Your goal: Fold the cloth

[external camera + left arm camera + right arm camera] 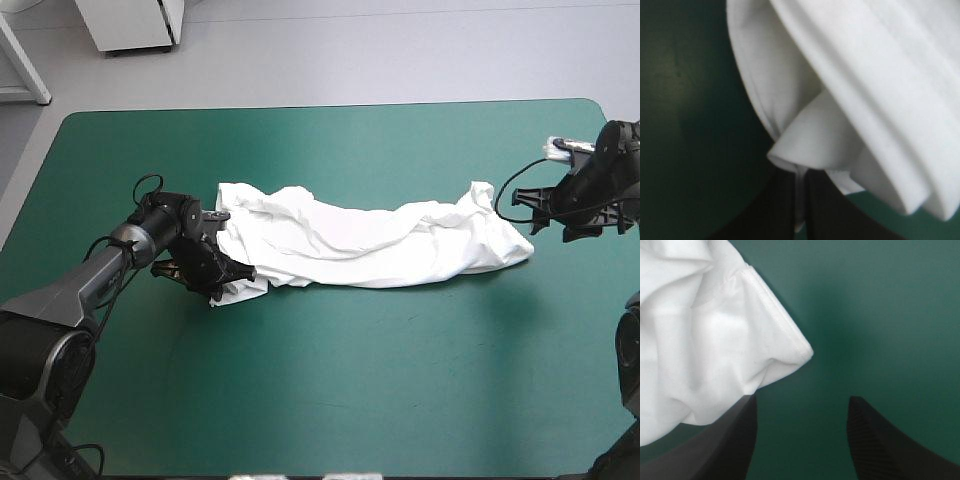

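High view for alignment: with left fingers (775,215) clamped on T-shirt (370,245), slide parted right fingers (867,432) around hem corner (802,351), then close.

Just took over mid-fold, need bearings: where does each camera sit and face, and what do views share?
High view: above and behind the robot, facing forward and down on the table; shows left end effector and right end effector flanking the T-shirt.
Left wrist view: above that wrist, along fingers shut on the T-shirt.
Right wrist view: above that wrist, along open fingers, hemmed corner beside one.
All share the T-shirt.
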